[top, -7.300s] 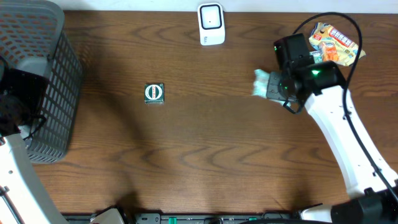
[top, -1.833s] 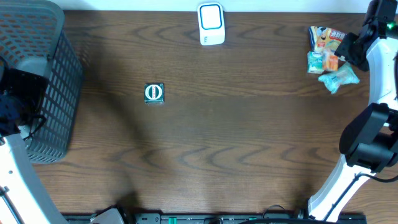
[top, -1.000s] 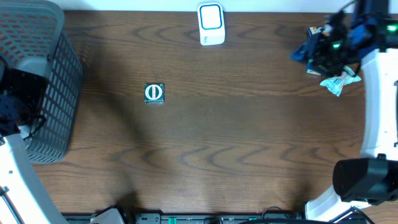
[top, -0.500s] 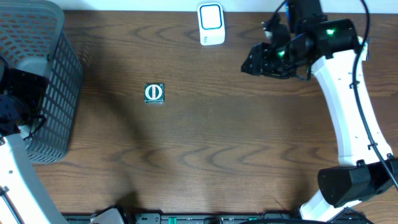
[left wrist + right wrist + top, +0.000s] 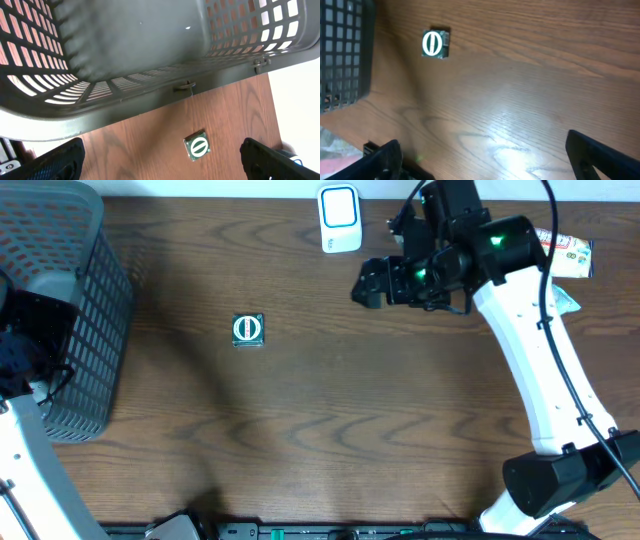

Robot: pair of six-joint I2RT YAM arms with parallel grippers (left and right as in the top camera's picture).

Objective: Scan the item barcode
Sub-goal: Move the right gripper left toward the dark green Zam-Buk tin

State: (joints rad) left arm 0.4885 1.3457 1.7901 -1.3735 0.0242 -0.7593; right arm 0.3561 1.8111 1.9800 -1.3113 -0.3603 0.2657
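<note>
Bases of both arms sat at the near edge of the desk (image 5: 330, 450), with bare wood grain stretching ahead of them. On the left side, the left gripper (image 5: 162, 150) hung against the dark basket (image 5: 60, 300), its jaws spread wide with nothing between them, and it looked to have no part in the work. Farther in, left of centre, the green pack (image 5: 247, 329) lay flat on the wood with its white oval emblem facing up. It sat well apart from the basket and from both arms, touched by nothing. Beyond it and off to the right, the right gripper (image 5: 375, 283) hovered above the desk, and its wrist view showed the jaws fully apart over bare wood, with the pack far off in the upper left of that view. At the far edge stood the white scanner (image 5: 338, 218), near the gripper, and a few snack packets (image 5: 565, 255) lay in the far right corner. The step in hand seemed to be the reach for the pack. The next move would call for crossing leftward, descending squarely over the pack, closing on its edges, then lifting it and turning its barcode toward the scanner.
</note>
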